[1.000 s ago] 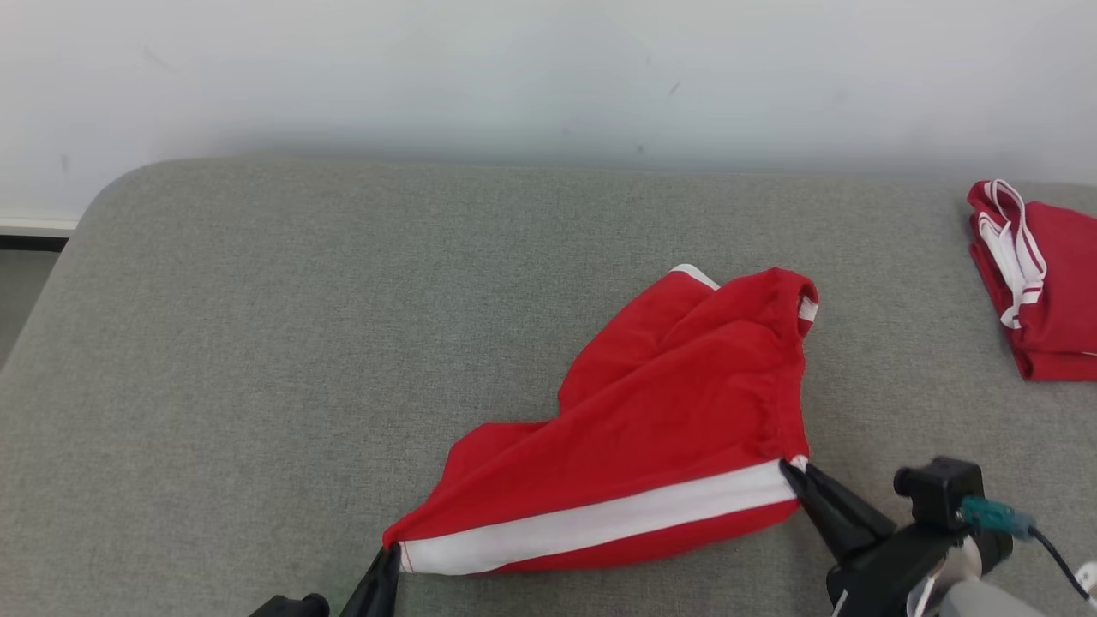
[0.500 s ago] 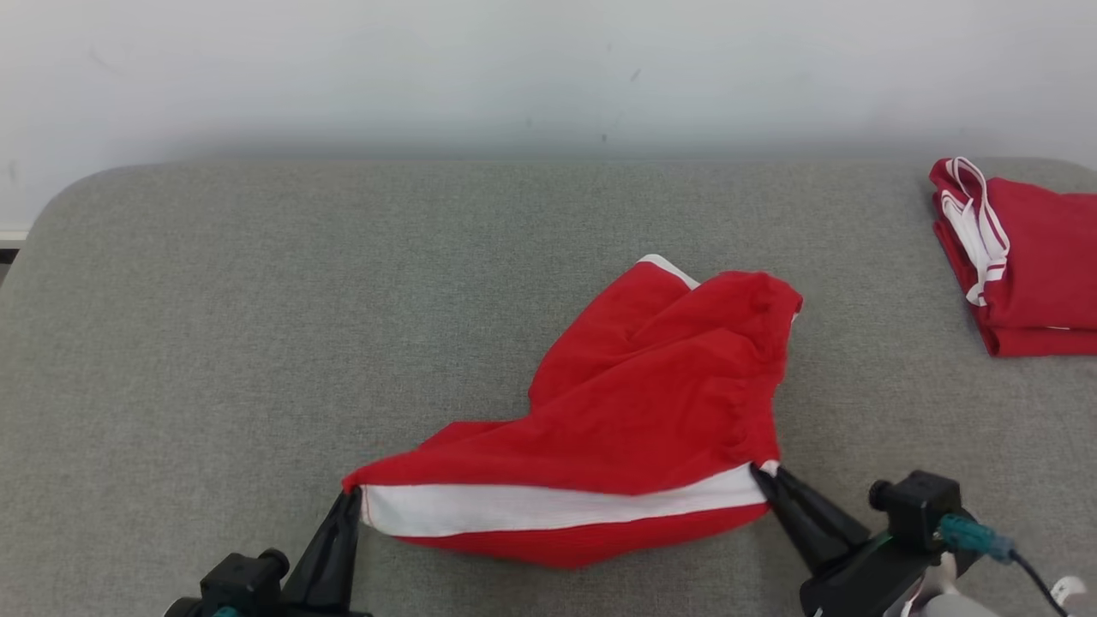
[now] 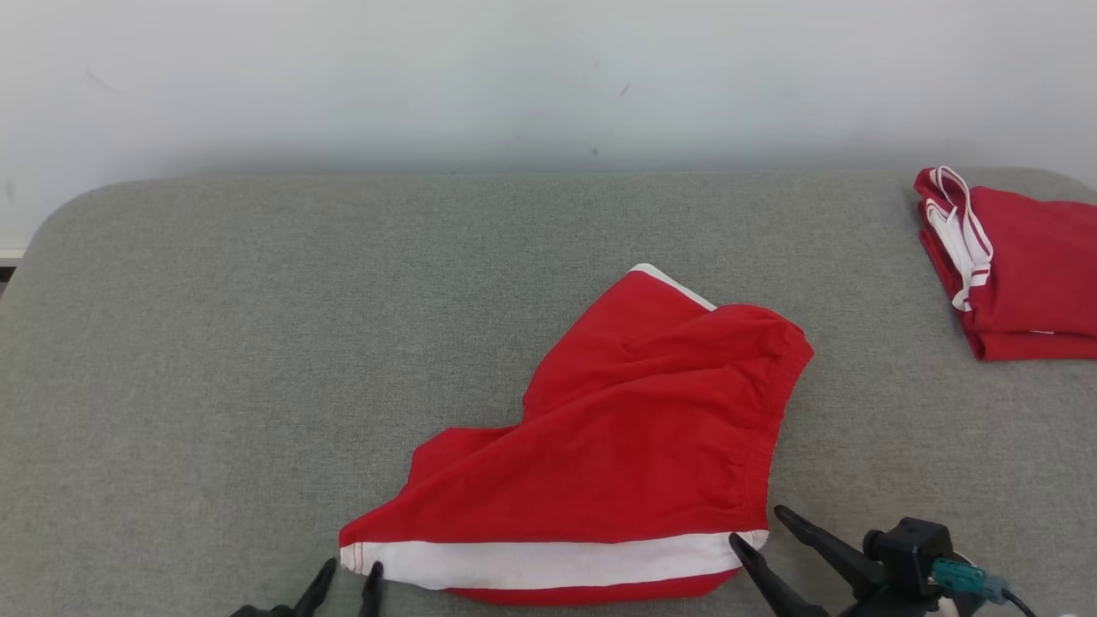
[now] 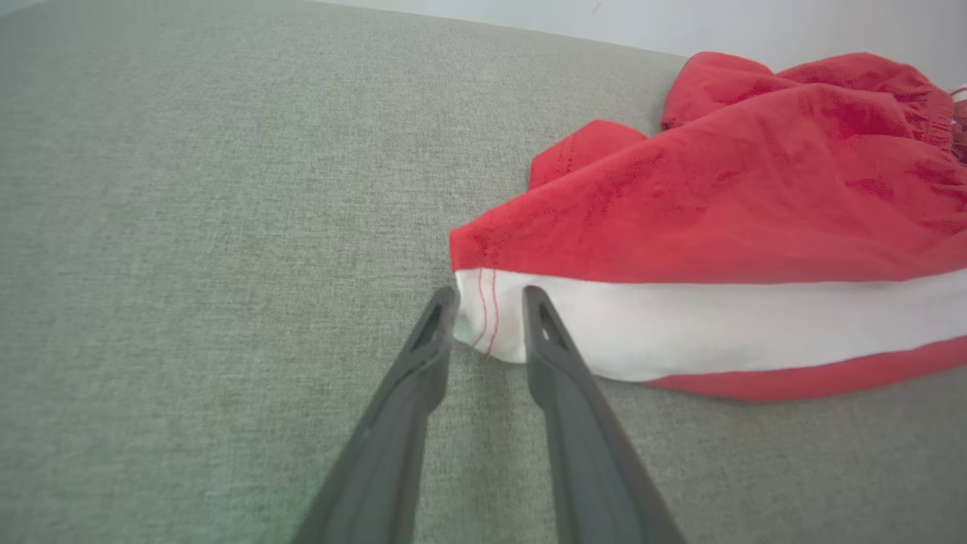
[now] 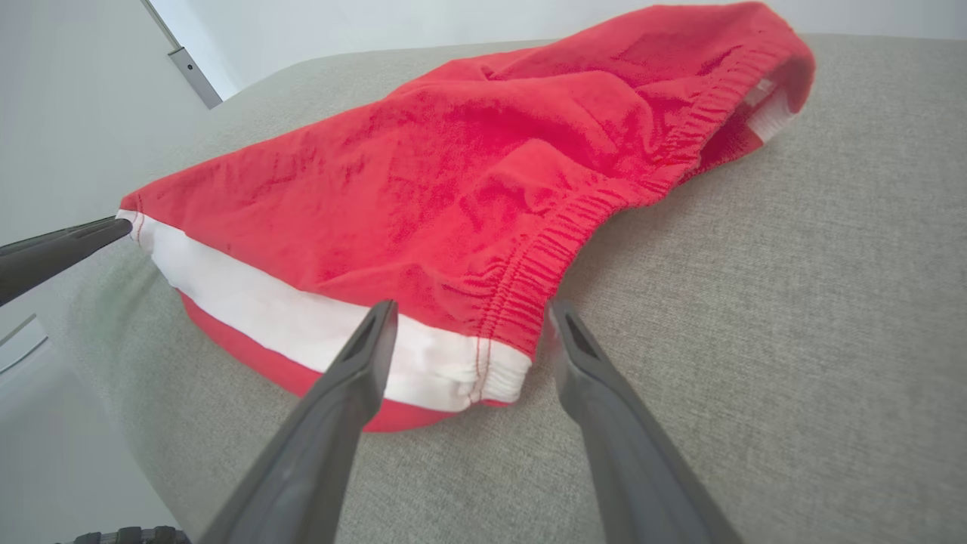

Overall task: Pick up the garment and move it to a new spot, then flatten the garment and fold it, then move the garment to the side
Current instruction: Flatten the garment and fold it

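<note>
Head view showed the red garment [image 3: 634,428] lying crumpled on the grey cushion [image 3: 257,343], right of centre and close to the near edge, with its white band running along its near side. The left gripper [image 3: 350,576] sat at the band's left corner. The left wrist view showed its two fingers parted by a narrow gap, the stitched white corner lying between the tips and resting on the cushion; no clamp on the cloth could be seen. The right gripper [image 3: 758,524] sat at the band's right end beside the gathered elastic waistband. The right wrist view showed its fingers spread wide, one tip over the white band and the other just off the cloth above bare cushion, grasping nothing. That view also caught a dark finger of the left gripper touching or almost touching the far corner of the band. A folded pile of red garments [image 3: 1020,257] with white trim lay well apart at the far right of the cushion, near the pale wall [image 3: 514,77].
</note>
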